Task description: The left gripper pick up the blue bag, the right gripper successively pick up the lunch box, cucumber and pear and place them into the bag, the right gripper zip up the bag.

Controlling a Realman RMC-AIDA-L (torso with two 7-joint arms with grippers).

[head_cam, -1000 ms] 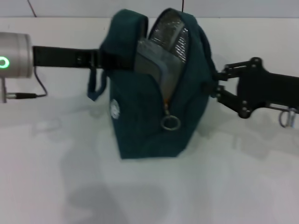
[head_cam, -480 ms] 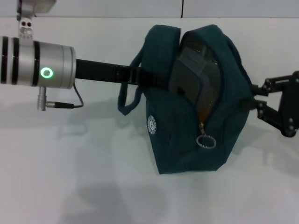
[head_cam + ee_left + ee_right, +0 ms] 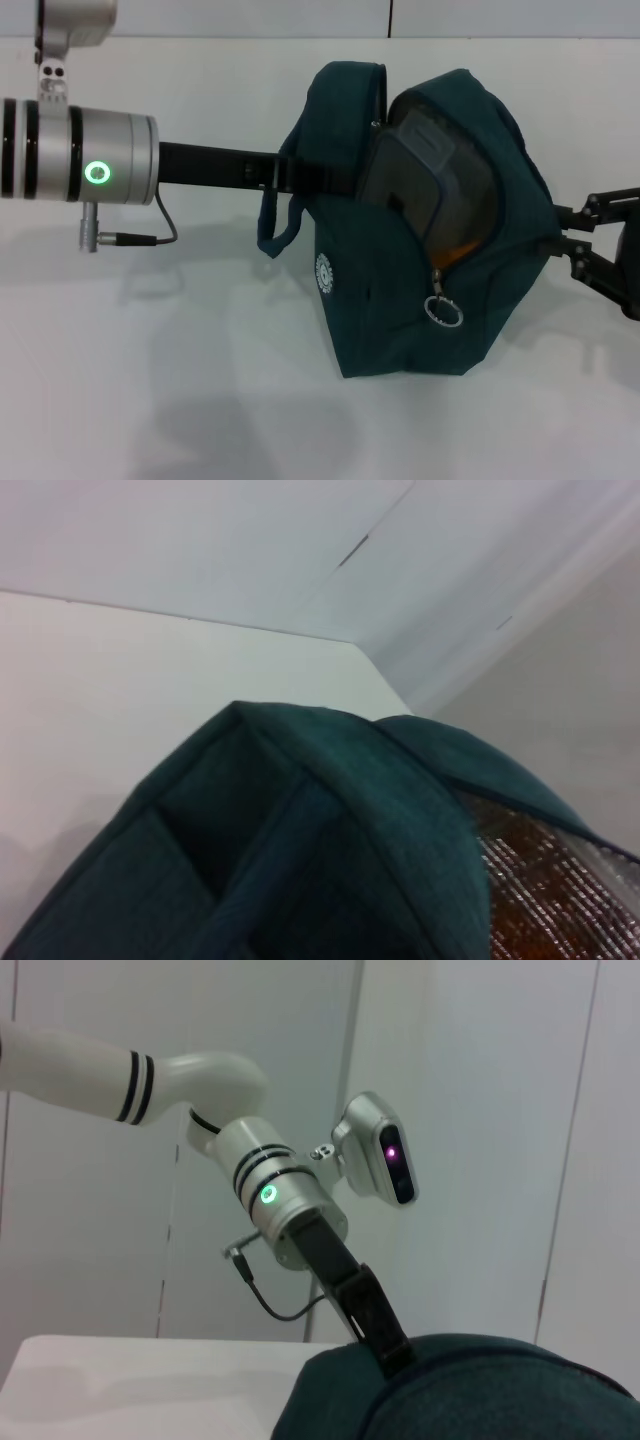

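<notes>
- on my left, the left gripper (image 3: 300,178) comes in on its black link and is buried in the top flap and strap of the bag; i cannot tell how its jaws stand, since the fabric hides them.
- the dark blue fabric lunch bag (image 3: 430,300) stands on the white table (image 3: 150,380), right of centre, between my two arms. it is soft cloth with a foil lining, so i judge it will sag and fold unless held taut; the top flap or strap is the sensible hold.
- inside it, a grey lidded lunch box (image 3: 430,195) leans against the lining, with something orange showing just below it. the box looks rigid and light.
- the bag's long axis runs upright, slightly tilted, with its mouth opening toward me and upward. the zip track climbs from the silver ring pull (image 3: 443,312) low on the front; that ring is where i would take hold to close it.
- on my right, the right gripper (image 3: 585,245) sits against the bag's side, seemingly pinching the cloth, though i cannot tell for sure.
</notes>
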